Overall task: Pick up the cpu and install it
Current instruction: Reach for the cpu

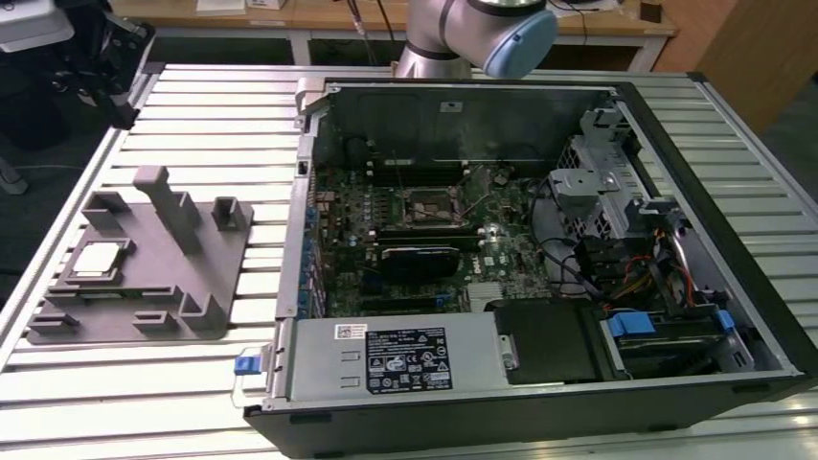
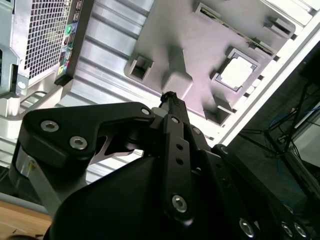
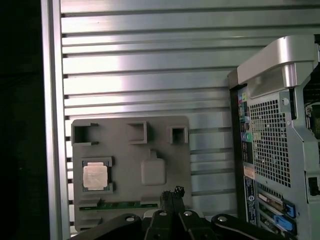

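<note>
The cpu (image 1: 100,259) is a small silvery square lying flat in a recess of the grey tray (image 1: 192,287), at the exterior view's left, beside the open computer case. Inside the case, the black socket frame (image 1: 428,203) sits on the motherboard. Both wrist views look down on the tray (image 3: 160,145) (image 2: 200,40) from high up, with the cpu (image 3: 95,176) (image 2: 237,74) in its pocket. My gripper (image 3: 173,192) (image 2: 170,97) hangs well above the tray, off to one side of the cpu. Its black fingertips are pressed together with nothing between them.
The open computer case (image 1: 665,383) takes up the middle and right of the slatted metal table (image 1: 179,105). Its rear panel (image 3: 270,150) stands close beside the tray. Upright posts (image 1: 164,206) rise from the tray. My arm (image 1: 480,34) comes in from the far side.
</note>
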Robot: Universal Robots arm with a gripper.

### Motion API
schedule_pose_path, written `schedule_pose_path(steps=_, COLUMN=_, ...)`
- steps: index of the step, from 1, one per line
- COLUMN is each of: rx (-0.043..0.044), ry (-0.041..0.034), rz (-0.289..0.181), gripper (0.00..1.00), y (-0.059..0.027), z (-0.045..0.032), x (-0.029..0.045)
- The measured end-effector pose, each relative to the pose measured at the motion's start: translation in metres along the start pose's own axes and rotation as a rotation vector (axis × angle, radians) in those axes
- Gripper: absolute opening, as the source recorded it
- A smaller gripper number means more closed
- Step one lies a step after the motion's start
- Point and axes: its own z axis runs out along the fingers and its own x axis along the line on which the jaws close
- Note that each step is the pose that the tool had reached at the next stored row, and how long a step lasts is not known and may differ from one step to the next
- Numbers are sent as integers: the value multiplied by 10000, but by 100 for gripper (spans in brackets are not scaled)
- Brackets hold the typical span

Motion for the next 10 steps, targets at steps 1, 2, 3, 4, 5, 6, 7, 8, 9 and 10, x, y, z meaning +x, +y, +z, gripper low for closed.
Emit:
schedule_pose_path(steps=1, rx=0, ry=0, rz=0, gripper=11, y=-1, z=1, x=14)
schedule_pose_path(steps=2, rx=0, ry=0, rz=0, gripper=11, y=-3, z=2, x=31)
schedule_pose_path(steps=3, rx=0, ry=0, rz=0, gripper=11, y=-4, z=2, x=46)
schedule_pose_path(steps=4, rx=0, ry=0, rz=0, gripper=11, y=-6, z=4, x=77)
schedule_pose_path(steps=5, rx=-1, ry=0, rz=0, gripper=11, y=-7, z=6, x=86)
schedule_pose_path(steps=6, rx=0, ry=0, rz=0, gripper=11, y=-8, z=7, x=95)
schedule_pose_path(steps=7, rx=-1, ry=0, rz=0, gripper=11, y=-9, z=9, x=103)
schedule_pose_path(steps=8, rx=-1, ry=0, rz=0, gripper=11, y=-10, z=10, x=111)
schedule_pose_path(steps=9, rx=-2, ry=0, rz=0, gripper=11, y=-10, z=11, x=119)
schedule_pose_path(steps=10, rx=-1, ry=0, rz=0, gripper=11, y=-11, z=12, x=126)
